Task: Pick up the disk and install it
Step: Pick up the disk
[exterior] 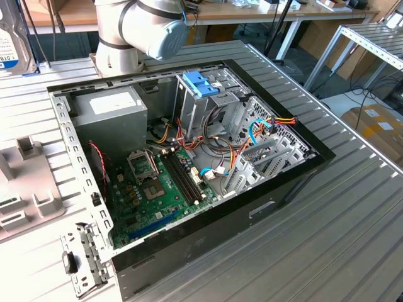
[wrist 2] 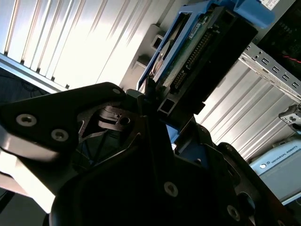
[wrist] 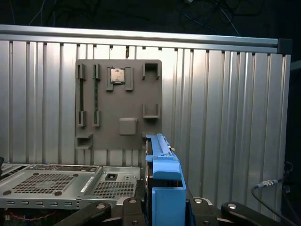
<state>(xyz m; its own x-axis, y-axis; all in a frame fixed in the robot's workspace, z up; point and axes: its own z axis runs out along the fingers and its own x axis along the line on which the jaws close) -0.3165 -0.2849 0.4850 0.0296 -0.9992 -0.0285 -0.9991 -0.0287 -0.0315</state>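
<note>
Clasping the disk (wrist 2: pixel 207 47), end effector (wrist 2: pixel 157 101) above slatted tabletop (wrist: pixel 225 117).

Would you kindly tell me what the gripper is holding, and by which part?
The silver-black hard drive with blue plastic rails, clamped at its connector end.

Ribbed aluminium surface (exterior: pixel 352 207): bare metal, satin sheen. Black metal disk (wrist 2: pixel 211 47): matt body, smooth blue plastic side rails (wrist: pixel 164 195).

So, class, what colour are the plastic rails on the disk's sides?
Blue. The rails on the disk show best in the first wrist view.
</note>
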